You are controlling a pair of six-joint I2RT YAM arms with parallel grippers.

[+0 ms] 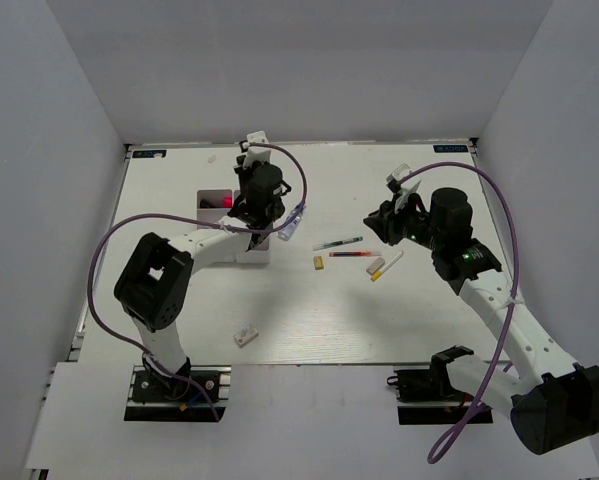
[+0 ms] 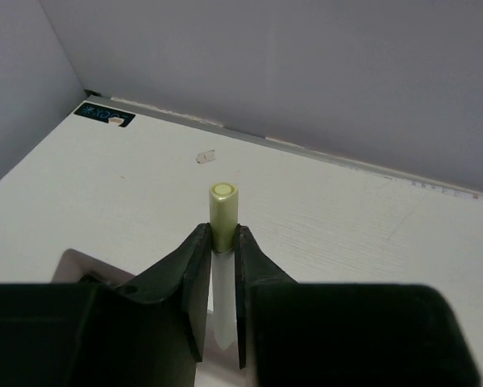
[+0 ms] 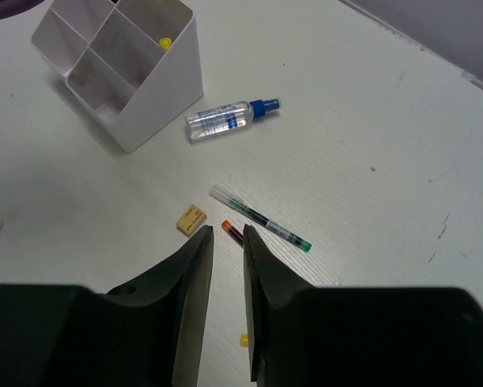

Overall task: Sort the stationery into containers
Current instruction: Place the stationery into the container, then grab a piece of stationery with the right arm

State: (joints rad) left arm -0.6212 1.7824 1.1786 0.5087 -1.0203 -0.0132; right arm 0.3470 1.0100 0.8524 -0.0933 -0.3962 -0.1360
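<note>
Two sets of jaws are in view. The left jaws are clenched on a white marker (image 2: 223, 211) with a yellow-green end, held over the right side of the divided white box (image 3: 156, 97) at the far left of the surface (image 1: 379, 320). The right jaws stand slightly parted, grasping nothing, above the red pen (image 3: 231, 232). Close around it lie a green pen (image 3: 261, 218), a tan block (image 3: 191, 219) and a loose yellow-ended marker (image 1: 387, 264). A spray bottle (image 3: 229, 117) lies between the pens and the box. A small white block (image 1: 244, 337) lies nearer, well apart.
</note>
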